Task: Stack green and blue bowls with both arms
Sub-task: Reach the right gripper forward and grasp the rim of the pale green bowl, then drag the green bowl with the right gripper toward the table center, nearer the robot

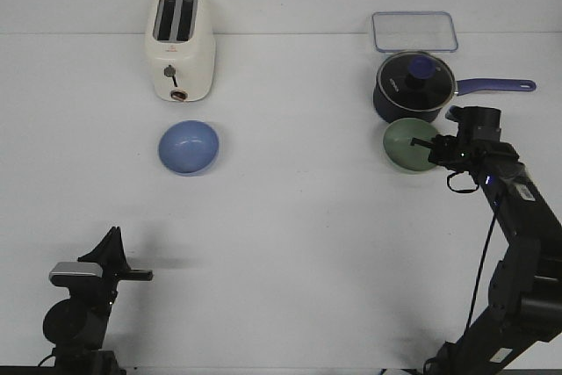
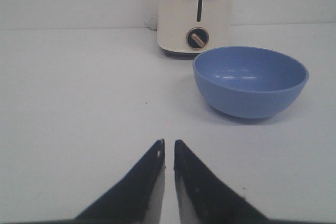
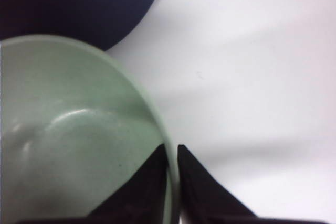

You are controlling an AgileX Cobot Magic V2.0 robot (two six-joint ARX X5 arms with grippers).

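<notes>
The pale green bowl sits on the white table just in front of the navy saucepan. My right gripper is at its right rim. In the right wrist view the gripper is shut on the green bowl's rim, one finger inside the bowl and one outside. The blue bowl stands in front of the toaster at the left; it also shows in the left wrist view. My left gripper is shut and empty, low over the table well short of the blue bowl; in the front view it is near the front left.
A cream toaster stands behind the blue bowl. A navy saucepan with glass lid and handle pointing right touches or nearly touches the green bowl. A clear lidded container lies behind the pan.
</notes>
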